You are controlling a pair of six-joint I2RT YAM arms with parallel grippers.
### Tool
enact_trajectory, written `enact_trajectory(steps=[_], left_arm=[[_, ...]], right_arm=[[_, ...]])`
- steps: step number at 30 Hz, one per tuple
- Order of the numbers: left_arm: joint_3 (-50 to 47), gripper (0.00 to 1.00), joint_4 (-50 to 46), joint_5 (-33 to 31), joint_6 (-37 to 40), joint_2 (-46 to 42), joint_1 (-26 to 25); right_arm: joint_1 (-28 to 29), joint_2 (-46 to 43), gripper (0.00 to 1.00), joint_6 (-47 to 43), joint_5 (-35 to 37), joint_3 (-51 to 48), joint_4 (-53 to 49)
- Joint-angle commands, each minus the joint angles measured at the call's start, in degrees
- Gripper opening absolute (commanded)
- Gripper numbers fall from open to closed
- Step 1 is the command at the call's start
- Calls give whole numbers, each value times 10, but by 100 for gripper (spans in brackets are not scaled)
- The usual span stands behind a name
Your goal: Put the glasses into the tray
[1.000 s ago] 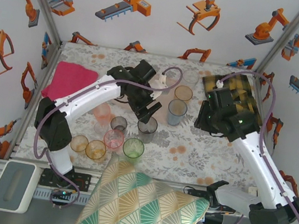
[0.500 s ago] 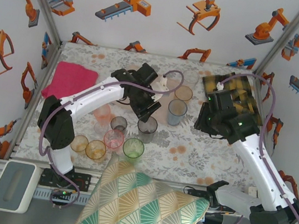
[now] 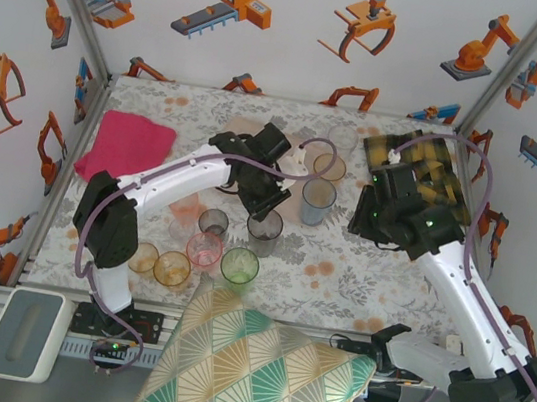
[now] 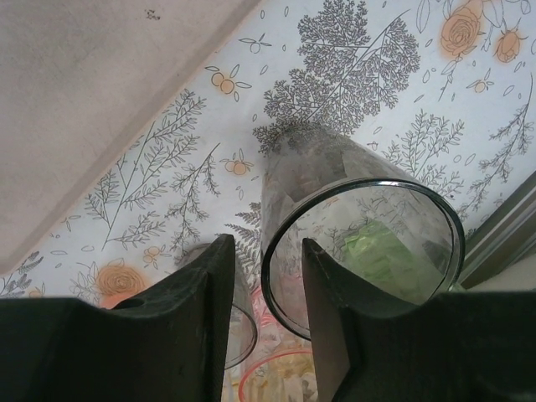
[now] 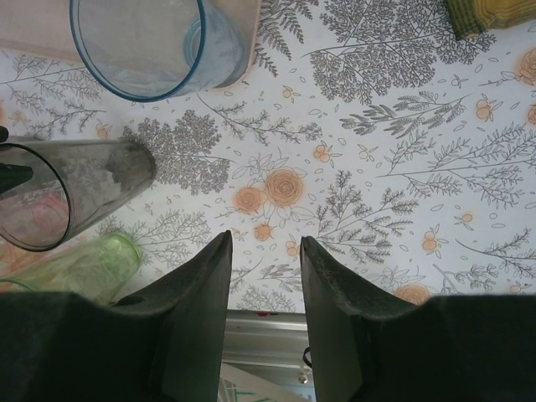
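My left gripper [image 4: 268,251] [image 3: 266,204] is down over a smoky grey glass [image 4: 335,167] [image 3: 265,227] [image 5: 75,188]. Its fingers straddle the glass's left wall, one outside and one inside, with a gap still around the rim. The pale beige tray [image 4: 84,100] [image 5: 243,33] lies just behind, and a blue glass [image 5: 142,42] [image 3: 317,200] stands at its corner. Another grey glass [image 3: 213,221], a pink one [image 3: 205,249], a green one [image 3: 240,266] and two orange ones [image 3: 173,268] stand nearer. My right gripper [image 5: 265,243] [image 3: 360,218] hovers open over bare table.
An amber glass [image 3: 330,167] and a clear glass [image 3: 343,136] stand at the back. A magenta cloth [image 3: 125,144] lies at the left and a yellow-black plaid cloth [image 3: 426,164] at the back right. A patterned cushion [image 3: 253,371] overhangs the near edge.
My left gripper has moved down over the smoky grey glass, and its jaws have narrowed around the rim. The right arm has hardly moved.
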Motion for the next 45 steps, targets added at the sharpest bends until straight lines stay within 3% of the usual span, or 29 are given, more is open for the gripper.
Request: enact_trajectory(steps=[1,21,45], left_arm=[[-6,38,4,-17,3,5,-5],[1,9,7,-65,-7,3,-12],[98,5,-47,-97,2,14,0]], right_arm=[[-4,-14,39,11,0,-10,4],[-4,-25,38,14,3,-23,4],[-13,-26,38,3,-5,-26,3]])
